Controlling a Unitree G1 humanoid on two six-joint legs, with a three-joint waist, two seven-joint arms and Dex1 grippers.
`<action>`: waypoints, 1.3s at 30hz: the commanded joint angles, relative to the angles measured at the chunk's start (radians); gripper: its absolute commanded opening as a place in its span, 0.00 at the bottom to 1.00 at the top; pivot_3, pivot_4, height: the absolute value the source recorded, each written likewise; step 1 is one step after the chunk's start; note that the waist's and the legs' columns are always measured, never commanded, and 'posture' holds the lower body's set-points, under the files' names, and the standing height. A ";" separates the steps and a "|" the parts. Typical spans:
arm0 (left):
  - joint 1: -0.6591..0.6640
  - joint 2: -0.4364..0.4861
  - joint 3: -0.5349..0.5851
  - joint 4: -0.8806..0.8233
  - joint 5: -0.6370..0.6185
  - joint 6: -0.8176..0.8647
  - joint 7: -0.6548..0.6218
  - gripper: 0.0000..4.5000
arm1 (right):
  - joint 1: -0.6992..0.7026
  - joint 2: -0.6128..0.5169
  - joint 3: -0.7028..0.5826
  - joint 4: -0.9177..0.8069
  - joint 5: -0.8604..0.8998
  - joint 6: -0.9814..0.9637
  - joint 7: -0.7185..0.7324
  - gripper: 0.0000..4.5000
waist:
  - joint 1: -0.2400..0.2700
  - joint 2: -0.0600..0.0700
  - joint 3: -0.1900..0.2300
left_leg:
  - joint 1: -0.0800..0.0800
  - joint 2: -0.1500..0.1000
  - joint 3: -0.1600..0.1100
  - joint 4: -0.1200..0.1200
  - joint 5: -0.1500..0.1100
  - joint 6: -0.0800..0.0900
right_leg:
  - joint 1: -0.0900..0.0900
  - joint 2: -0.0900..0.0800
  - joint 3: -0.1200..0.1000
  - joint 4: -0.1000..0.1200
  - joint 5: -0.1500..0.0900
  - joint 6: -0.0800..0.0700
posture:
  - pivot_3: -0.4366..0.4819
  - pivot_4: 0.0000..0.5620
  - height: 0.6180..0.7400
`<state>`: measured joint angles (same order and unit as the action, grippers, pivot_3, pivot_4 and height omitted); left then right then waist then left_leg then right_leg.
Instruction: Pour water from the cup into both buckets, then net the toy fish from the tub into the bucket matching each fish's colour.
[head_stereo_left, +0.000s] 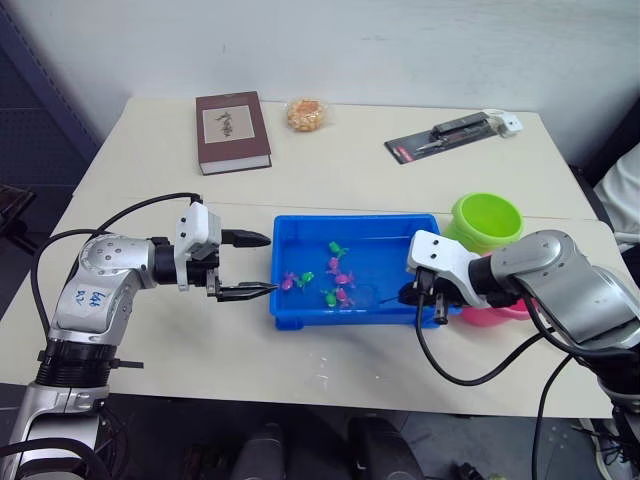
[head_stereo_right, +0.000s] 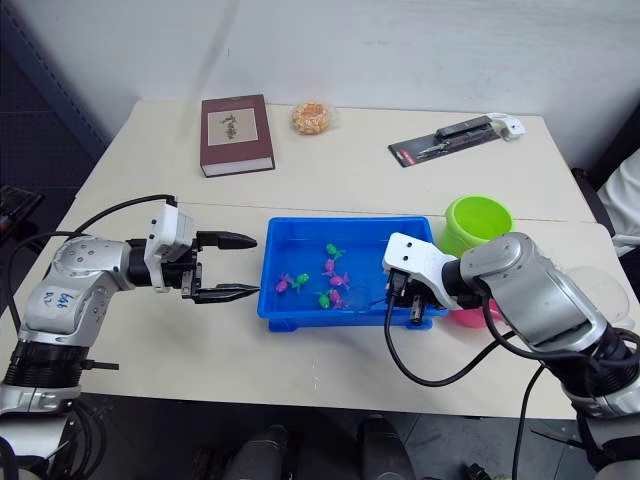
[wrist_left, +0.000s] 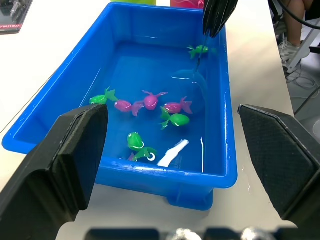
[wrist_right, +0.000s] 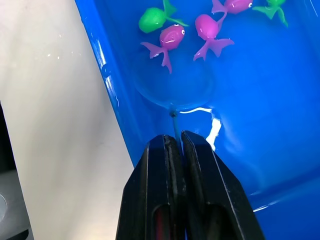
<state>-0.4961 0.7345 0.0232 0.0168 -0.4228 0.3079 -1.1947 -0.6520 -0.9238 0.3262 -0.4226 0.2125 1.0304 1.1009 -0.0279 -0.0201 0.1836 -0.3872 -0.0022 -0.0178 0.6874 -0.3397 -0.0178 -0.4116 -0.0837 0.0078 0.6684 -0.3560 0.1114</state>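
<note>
The blue tub (head_stereo_left: 290, 310) sits mid-table with water in it. Several pink and green toy fish (head_stereo_left: 338, 278) float there. My right gripper (head_stereo_left: 432, 305) hangs over the tub's right end, shut on the net's thin handle (wrist_right: 173, 121). The net's hoop (wrist_right: 172, 85) lies under water just short of a pink fish (wrist_right: 170, 36). My left gripper (head_stereo_left: 268, 265) is open and empty, level with the tub's left wall and a little short of it. The green bucket (head_stereo_left: 487, 220) stands behind the tub's right corner. The pink bucket (head_stereo_left: 492, 317) is mostly hidden by my right arm. A faint see-through rim, perhaps the cup (head_stereo_right: 606, 288), shows right of that arm.
A dark red book (head_stereo_left: 232, 130), a wrapped snack (head_stereo_left: 305, 113) and a black tool card (head_stereo_left: 450, 135) lie along the table's far side. A person's white clothing (head_stereo_left: 625, 190) shows at the right edge. Bare table lies in front of the tub.
</note>
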 joint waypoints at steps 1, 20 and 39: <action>0.006 0.020 0.024 -0.031 -0.007 0.000 -0.001 0.99 | -0.020 0.006 -0.048 -0.024 0.026 -0.010 -0.017 0.00 | 0.000 0.000 0.000 | 0.000 0.000 0.000 0.000 0.000 0.000 | 0.000 0.000 0.000 0.000 0.000 0.000 | 0.48 0.27 1.00; 0.012 0.031 0.025 -0.024 -0.005 -0.012 -0.006 0.99 | -0.002 0.058 -0.066 -0.005 0.070 -0.073 -0.085 0.00 | -0.001 0.000 0.000 | 0.000 0.000 0.000 0.000 0.000 0.000 | 0.000 0.000 0.000 0.000 0.000 0.000 | 0.48 0.27 1.00; 0.021 0.025 0.046 -0.028 -0.028 0.003 0.010 0.99 | 0.144 0.010 -0.265 -0.032 0.186 -0.222 -0.040 0.00 | 0.002 0.000 0.000 | 0.000 0.000 0.000 0.000 0.000 0.000 | 0.000 0.000 0.000 -0.001 0.000 0.000 | 0.48 0.27 1.00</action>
<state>-0.4741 0.7535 0.0323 0.0142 -0.4285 0.3082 -1.1912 -0.5221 -0.8910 0.1248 -0.4274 0.3759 0.8460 1.0431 -0.0261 -0.0201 0.1836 -0.3876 -0.0022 -0.0179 0.6871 -0.3398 -0.0177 -0.4112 -0.0839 0.0075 0.6678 -0.3560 0.1114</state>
